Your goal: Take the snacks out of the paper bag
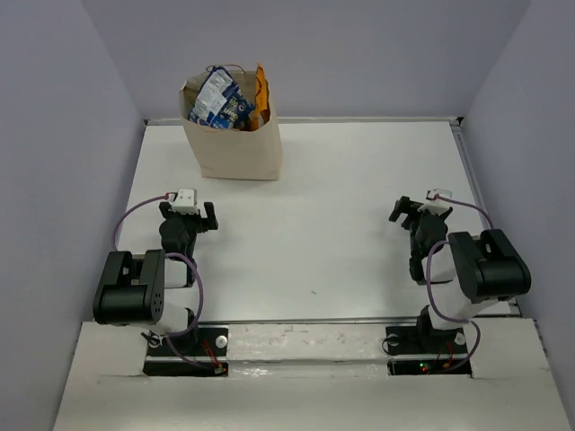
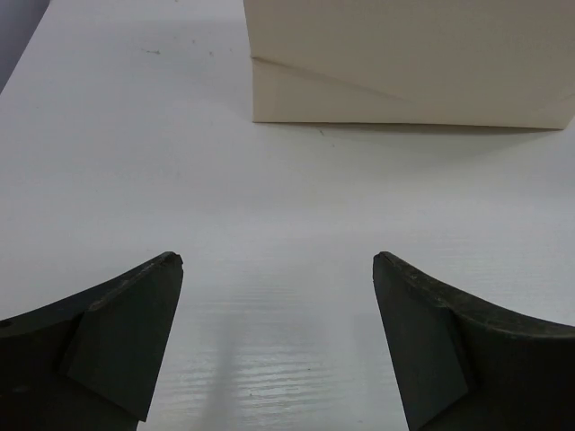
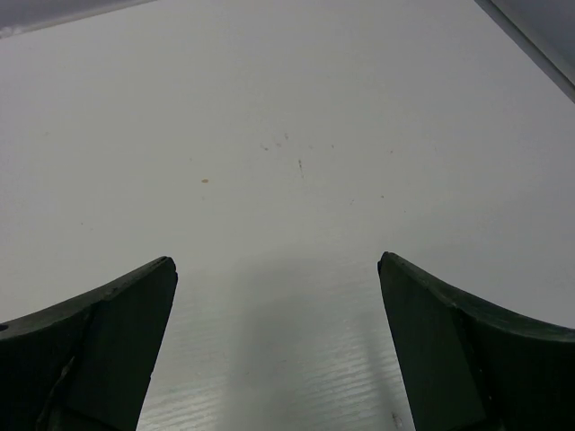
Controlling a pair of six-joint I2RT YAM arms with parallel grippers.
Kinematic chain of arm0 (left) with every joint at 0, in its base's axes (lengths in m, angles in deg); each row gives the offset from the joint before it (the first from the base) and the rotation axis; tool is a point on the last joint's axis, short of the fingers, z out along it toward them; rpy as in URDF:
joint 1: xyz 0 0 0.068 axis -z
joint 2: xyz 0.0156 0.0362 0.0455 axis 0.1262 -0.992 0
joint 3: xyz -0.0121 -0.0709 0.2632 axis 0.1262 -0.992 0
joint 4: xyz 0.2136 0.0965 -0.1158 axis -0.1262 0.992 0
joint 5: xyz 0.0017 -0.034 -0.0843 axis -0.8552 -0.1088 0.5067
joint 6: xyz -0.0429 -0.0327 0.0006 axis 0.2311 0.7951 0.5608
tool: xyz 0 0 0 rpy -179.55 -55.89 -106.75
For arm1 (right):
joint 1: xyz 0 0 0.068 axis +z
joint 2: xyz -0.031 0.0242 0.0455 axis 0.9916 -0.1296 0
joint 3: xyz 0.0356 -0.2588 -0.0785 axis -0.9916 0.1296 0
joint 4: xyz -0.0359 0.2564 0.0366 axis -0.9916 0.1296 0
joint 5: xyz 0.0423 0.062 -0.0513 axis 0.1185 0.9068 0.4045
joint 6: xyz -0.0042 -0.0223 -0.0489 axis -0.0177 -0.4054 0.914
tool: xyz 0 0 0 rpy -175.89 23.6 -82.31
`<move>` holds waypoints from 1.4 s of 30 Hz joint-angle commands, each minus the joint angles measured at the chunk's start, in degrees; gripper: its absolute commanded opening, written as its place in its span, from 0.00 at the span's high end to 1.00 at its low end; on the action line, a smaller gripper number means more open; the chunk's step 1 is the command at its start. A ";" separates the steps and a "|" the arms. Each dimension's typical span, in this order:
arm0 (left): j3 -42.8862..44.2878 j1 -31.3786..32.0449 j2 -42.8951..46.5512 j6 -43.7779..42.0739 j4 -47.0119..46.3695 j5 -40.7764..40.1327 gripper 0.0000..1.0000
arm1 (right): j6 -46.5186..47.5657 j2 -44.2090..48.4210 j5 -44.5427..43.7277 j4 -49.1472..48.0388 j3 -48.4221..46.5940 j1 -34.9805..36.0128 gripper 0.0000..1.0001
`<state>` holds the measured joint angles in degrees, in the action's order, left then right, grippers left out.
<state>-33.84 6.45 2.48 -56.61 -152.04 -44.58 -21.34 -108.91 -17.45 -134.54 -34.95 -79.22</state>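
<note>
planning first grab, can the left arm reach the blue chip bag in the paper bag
Probably yes: the blue chip bag pokes out of the paper bag, only bare table before the open left tool.

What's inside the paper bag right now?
A blue-and-white chip bag and an orange chip bag poke out of the paper bag; anything lower is hidden by its walls.

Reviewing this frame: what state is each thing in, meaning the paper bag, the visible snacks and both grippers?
Tan kraft paper bag: upright, open at the top, snacks inside.
Blue-and-white glossy chip bag: in the bag, sticking out of the top.
Orange chip bag: in the bag, poking above the rim.
Left gripper: open, empty.
Right gripper: open, empty.
</note>
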 commanded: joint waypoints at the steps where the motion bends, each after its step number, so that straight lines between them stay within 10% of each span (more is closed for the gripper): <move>1: 1.08 0.18 0.54 -1.07 -17.67 -0.80 0.01 | 1.33 5.81 1.36 7.57 -2.26 -0.26 0.00; 9: -4.25 0.10 6.50 -1.96 -22.36 2.80 0.01 | -3.24 23.40 8.39 44.34 -21.32 -0.26 0.00; 11: -5.08 -0.17 22.88 -2.03 -15.17 5.16 0.01 | 1.32 24.38 15.23 53.84 -29.23 -0.26 0.00; 14: 8.32 0.44 44.05 -45.17 32.70 28.60 0.01 | 4.23 23.59 26.76 63.41 -37.39 -0.26 0.16; 17: 9.08 2.99 53.52 -57.99 33.15 29.62 0.01 | 2.92 22.71 26.26 68.10 -41.64 -0.26 0.19; 42: 44.93 6.16 17.68 -83.25 43.15 21.44 0.07 | 2.57 30.44 25.29 64.59 -39.72 1.33 0.18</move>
<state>8.37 11.53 21.03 -137.59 -107.30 -21.59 -18.59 -79.45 7.25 -68.36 -75.49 -78.35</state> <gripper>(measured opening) 0.931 0.818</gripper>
